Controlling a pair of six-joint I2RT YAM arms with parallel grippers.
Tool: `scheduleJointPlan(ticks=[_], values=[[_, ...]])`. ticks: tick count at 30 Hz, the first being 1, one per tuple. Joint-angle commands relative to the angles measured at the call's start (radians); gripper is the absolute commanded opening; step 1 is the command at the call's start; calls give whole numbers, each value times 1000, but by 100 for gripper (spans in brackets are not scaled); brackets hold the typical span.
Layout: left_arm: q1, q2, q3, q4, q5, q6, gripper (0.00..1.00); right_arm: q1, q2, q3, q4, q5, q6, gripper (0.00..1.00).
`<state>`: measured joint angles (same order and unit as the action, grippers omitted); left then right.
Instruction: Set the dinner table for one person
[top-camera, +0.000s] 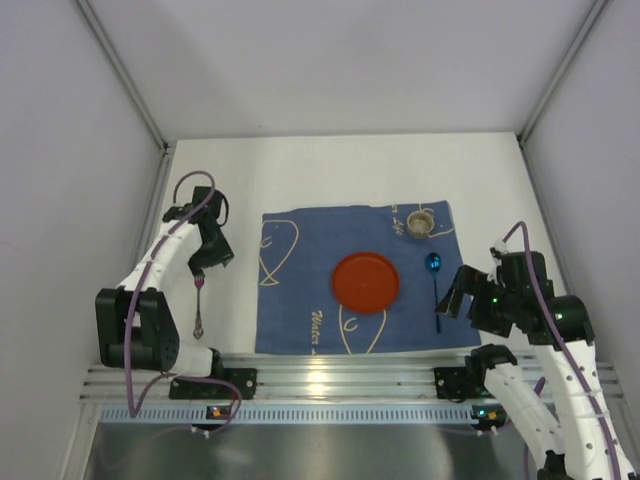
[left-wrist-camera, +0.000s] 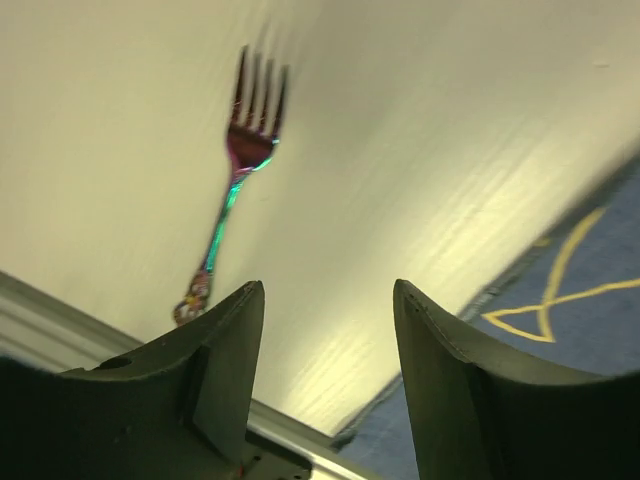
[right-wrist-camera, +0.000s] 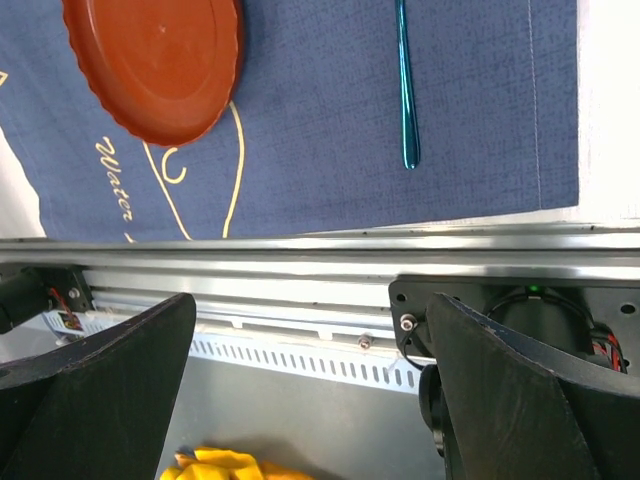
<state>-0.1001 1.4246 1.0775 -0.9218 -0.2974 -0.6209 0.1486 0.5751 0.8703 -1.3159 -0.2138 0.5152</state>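
- The white table (top-camera: 230, 170) fills the middle of the top view. On it, a blue placemat (top-camera: 300, 290) carries a red plate (top-camera: 365, 282), a blue spoon (top-camera: 435, 290) just right of the plate, and a small cup (top-camera: 419, 222) at the mat's upper right corner.
- The fork (top-camera: 199, 305) lies on bare table at the left of the frame, apart from the mat.
- The left end effector (left-wrist-camera: 328, 300) hangs spread by the fork, pinching nothing. The right end effector (right-wrist-camera: 312, 310) gapes wide and empty at lower right.
- We judge fork placement to be the step in hand. The next move calls for lowering the left arm to grasp the fork.
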Motion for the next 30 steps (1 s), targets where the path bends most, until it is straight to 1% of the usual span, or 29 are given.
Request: scheduleJointPlan(ticks=[1,2,4,5,6,8,12,14,15,21,30], values=[[84,-18,-50,4,-29,172,60,6,37,1,69,-29,-23,100],[167,17,-45,-3,-8,184,59,6,43,4,73,-29,-23,100],[226,49,-30,20,47,223,57,8,54,9,79,-30,-26,100],[267,53,-27,29,59,224,57,9,55,7,86,-30,-27,100],[279,54,-27,38,70,219,57,9,58,6,87,-29,-26,100],[284,62,-30,70,81,213,57,9,65,1,92,-30,-21,100],[284,120,-14,77,92,225,54,9,68,2,89,-19,-23,100],[286,151,-16,109,145,243,52,9,68,-2,89,-18,-23,100],[286,152,-21,118,150,253,52,9,69,-5,90,-15,-23,100],[284,189,-7,187,156,322,54,9,68,-37,98,-10,-11,100],[286,313,38,222,135,365,54,11,83,-82,121,5,6,100]])
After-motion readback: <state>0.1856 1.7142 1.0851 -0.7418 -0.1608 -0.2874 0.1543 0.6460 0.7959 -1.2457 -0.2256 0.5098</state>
